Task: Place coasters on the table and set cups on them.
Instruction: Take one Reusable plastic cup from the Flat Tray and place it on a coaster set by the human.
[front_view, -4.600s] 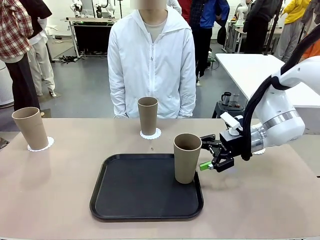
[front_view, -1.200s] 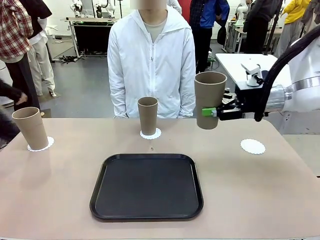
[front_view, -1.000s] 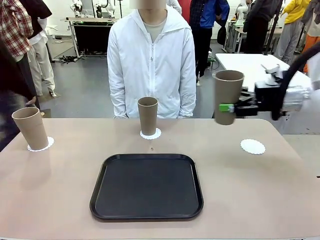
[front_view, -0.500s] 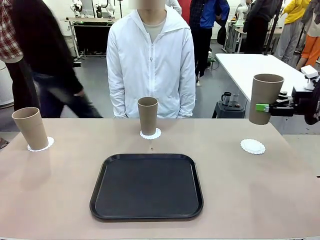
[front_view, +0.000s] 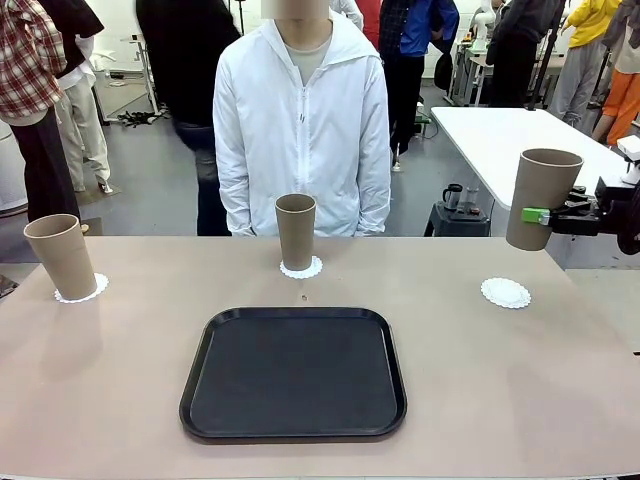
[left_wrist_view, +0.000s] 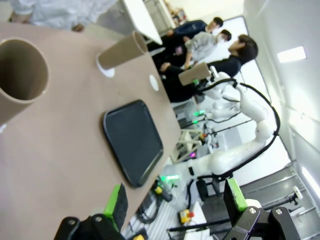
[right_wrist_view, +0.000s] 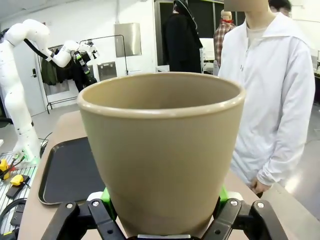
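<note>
My right gripper (front_view: 548, 215) is shut on a tan cup (front_view: 541, 198), upright in the air off the table's far right corner. In the right wrist view that cup (right_wrist_view: 160, 150) sits between the green pads (right_wrist_view: 106, 194). A bare white coaster (front_view: 505, 292) lies on the table (front_view: 500, 380), below and left of the held cup. A second cup (front_view: 295, 231) stands on a coaster (front_view: 301, 268) at the far middle. A third cup (front_view: 60, 256) stands on a coaster (front_view: 80, 291) at the far left. My left gripper (left_wrist_view: 175, 202) is open and holds nothing, high over the left end.
A black tray (front_view: 293, 373) with nothing on it lies at the table's middle front. A person in a white jacket (front_view: 303, 120) stands at the far edge. A white table (front_view: 505, 135) stands behind on the right. Other people move in the background.
My right gripper has carried the cup rightward past the bare coaster, keeping it upright. A passer-by has walked behind the person. The other cups have not moved.
</note>
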